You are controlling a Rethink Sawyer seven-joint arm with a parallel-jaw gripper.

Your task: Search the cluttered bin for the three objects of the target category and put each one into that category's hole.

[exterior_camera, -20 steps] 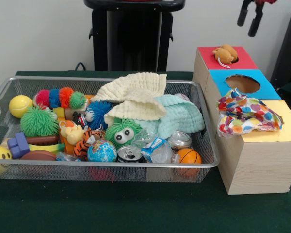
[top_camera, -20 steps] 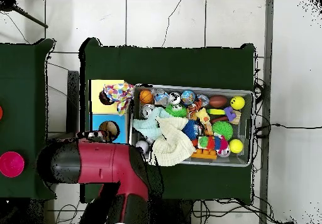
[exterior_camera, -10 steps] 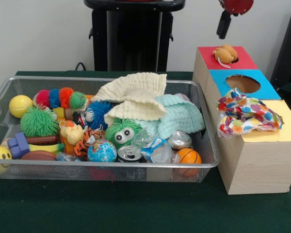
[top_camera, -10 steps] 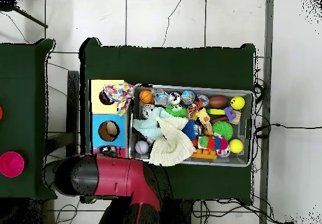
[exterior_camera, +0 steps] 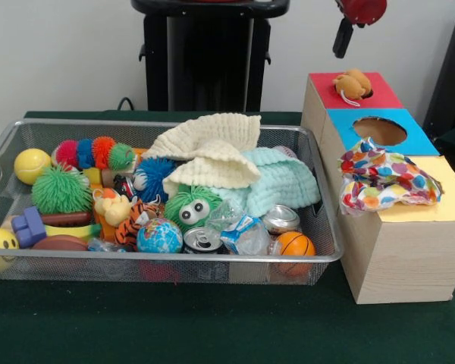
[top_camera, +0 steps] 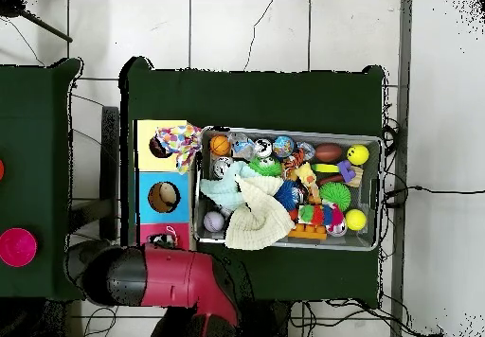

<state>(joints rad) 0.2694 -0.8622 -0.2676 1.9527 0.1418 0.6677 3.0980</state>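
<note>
One plush toy (exterior_camera: 352, 82), front view only

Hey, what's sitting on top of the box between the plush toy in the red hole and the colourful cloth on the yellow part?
Only the blue section's open hole lies between the plush toy and the colourful cloth, with nothing resting there; both views show this.

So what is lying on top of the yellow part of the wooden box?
A crumpled cloth with coloured dots lies on the yellow section of the wooden box and hangs over its left edge. It covers part of the hole there, so whether anything is inside cannot be seen.
</note>
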